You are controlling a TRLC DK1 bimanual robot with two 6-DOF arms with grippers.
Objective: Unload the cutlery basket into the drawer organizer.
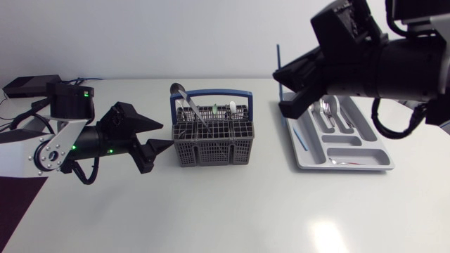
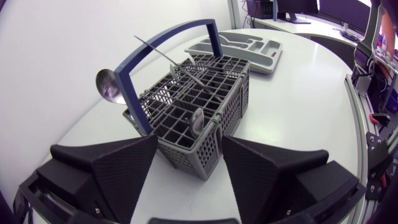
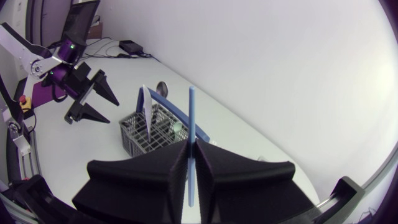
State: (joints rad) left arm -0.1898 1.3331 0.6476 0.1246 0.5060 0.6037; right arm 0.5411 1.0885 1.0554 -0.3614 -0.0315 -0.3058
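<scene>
Cutlery basket [image 1: 211, 144] sits mid-table with stuff in it, including a big spoon [image 2: 107, 84] leaning out past its blue handle [image 1: 211, 92]. The left gripper [image 1: 167, 134] is just beside the basket, fingers spread wide, with the basket's end right ahead of them. The right gripper [image 3: 191, 144] is up on the basket's other side, over the organizer [image 1: 380, 158], pinched tight on a thin blue stick [image 3: 191, 112] that's standing upright.
</scene>
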